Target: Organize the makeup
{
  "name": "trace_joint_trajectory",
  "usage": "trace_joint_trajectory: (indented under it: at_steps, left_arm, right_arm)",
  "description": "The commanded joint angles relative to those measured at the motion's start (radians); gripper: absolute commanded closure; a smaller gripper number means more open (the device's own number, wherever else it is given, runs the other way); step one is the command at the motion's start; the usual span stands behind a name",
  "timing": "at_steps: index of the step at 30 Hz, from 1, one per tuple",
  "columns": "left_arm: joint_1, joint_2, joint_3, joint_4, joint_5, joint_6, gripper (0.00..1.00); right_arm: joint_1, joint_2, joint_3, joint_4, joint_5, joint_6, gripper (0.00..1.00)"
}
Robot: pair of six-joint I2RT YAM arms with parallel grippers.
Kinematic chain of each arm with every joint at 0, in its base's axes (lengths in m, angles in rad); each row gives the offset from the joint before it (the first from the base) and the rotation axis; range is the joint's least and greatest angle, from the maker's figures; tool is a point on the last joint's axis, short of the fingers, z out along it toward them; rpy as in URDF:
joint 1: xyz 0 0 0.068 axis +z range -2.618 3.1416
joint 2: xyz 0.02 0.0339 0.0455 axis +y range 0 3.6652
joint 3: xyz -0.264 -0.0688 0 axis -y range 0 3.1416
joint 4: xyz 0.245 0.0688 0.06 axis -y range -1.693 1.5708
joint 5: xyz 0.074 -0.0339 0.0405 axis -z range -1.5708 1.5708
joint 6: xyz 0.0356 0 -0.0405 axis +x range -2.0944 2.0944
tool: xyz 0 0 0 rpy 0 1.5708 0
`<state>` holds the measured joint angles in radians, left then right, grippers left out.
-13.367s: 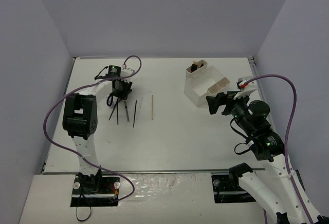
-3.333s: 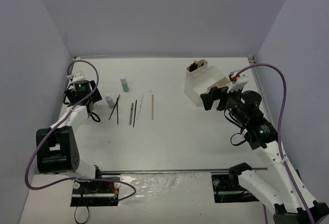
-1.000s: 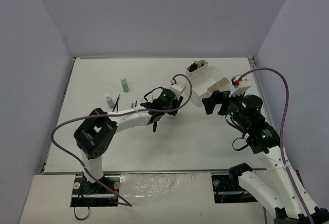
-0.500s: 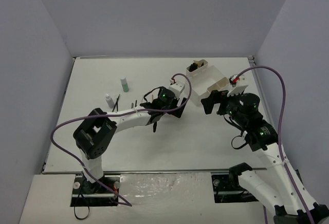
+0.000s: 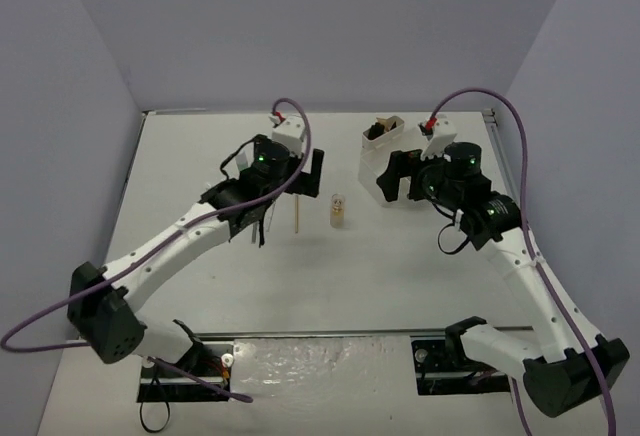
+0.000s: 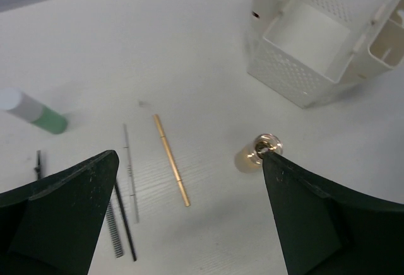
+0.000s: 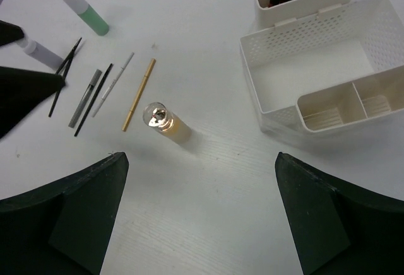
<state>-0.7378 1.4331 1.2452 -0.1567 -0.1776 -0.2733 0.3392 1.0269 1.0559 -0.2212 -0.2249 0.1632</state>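
Loads of bare table point(image 5: 350, 276) on the near side, anywhere from 4 to 8 o'clock of the amber bottle point(image 5: 338, 210), which stands upright out in the open. It's tighter everywhere else. The white box point(image 5: 405, 161) sits at 1 o'clock of it across a modest gap. The tan pencil point(image 5: 296, 214) lies near at 9 o'clock, first in a row of thin pencils and brushes point(image 7: 95, 98) laid side by side. A green bottle point(image 7: 85, 11) and a grey bottle point(image 7: 38, 51) lie beyond that row.

The left gripper point(image 6: 189, 155) hangs over the row with its jaws spread all the way and nothing in them. The amber bottle is at its 4 o'clock from above, down on the table and clear of both fingers.

The right gripper point(image 7: 201, 155) is spread just as wide and also empty, hovering by the box's near-left corner. The bottle is at its 8 o'clock from above.
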Motion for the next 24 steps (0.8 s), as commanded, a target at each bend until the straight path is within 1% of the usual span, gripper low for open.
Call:
trace_joint_trajectory:
  at_steps: [1,3,6,8,12,15,16,20,24]
  left_arm:
    - [0.144,-0.190,0.079,-0.241,-0.049,-0.035,0.03]
    - [0.210,-0.265,0.083,-0.307,-0.043,-0.018,0.03]
    - [0.260,-0.379,0.055,-0.414,-0.099,0.033,0.03]
    - [0.279,-0.467,0.000,-0.429,-0.128,0.049,0.03]
    - [0.285,-0.624,-0.155,-0.455,-0.223,0.044,0.03]
    - [0.287,-0.725,-0.246,-0.481,-0.253,0.025,0.03]
    - [0.287,-0.735,-0.270,-0.485,-0.259,0.021,0.03]
    - [0.288,-0.842,-0.342,-0.484,-0.274,0.025,0.03]
    - [0.288,-0.893,-0.369,-0.481,-0.293,0.030,0.03]
  right_arm:
    - [0.085,0.148,0.104,0.027,0.001,-0.070,0.01]
    - [0.145,0.228,0.130,0.021,0.047,-0.088,0.01]
    - [0.177,0.326,0.159,0.025,0.056,-0.095,0.01]
    - [0.193,0.387,0.176,0.023,0.082,-0.097,0.02]
    - [0.249,0.479,0.203,0.031,0.141,-0.098,0.03]
    - [0.285,0.533,0.227,0.031,0.175,-0.106,0.05]
    - [0.295,0.549,0.235,0.031,0.183,-0.108,0.05]
    - [0.322,0.622,0.267,0.031,0.218,-0.105,0.09]
    - [0.330,0.686,0.280,0.031,0.266,-0.091,0.14]
